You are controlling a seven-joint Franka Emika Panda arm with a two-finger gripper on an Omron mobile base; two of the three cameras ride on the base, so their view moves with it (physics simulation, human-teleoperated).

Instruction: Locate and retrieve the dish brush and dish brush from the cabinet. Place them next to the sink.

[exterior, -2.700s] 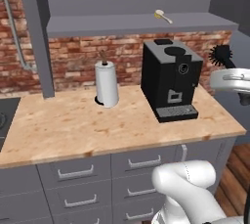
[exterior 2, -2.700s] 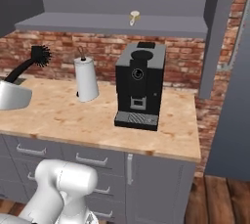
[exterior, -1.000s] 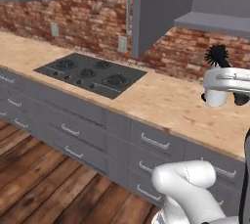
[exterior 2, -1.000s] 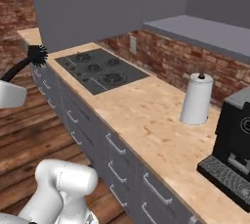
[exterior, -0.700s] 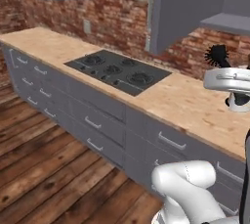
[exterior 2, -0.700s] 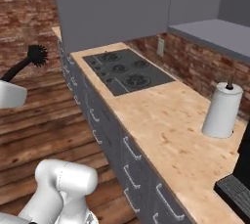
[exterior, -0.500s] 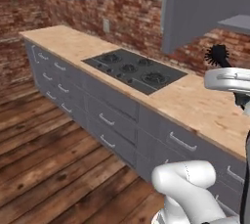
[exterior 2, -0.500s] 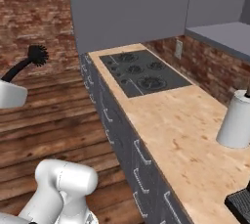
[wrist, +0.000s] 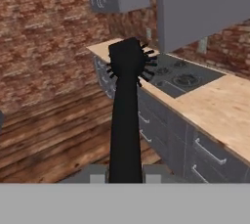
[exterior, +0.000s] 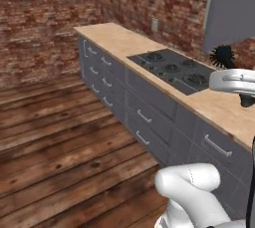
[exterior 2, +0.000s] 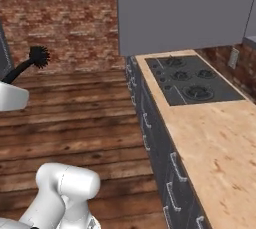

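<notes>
A black dish brush with a round spiky head stands up between my fingers. My gripper is shut on the lower end of its handle. From the left base view the brush head shows at the right edge, above my white hand. The right base view has the brush at the far left, held over the wooden floor. The sink is out of view.
A wooden counter with a black cooktop runs along the brick wall, over grey drawer fronts. A large grey wall unit hangs above the cooktop. Open wooden floor lies in front of the counter.
The whole scene has swung as the base turns to the left: the cooktop slid right and more floor shows. The brush stays in the same grip.
</notes>
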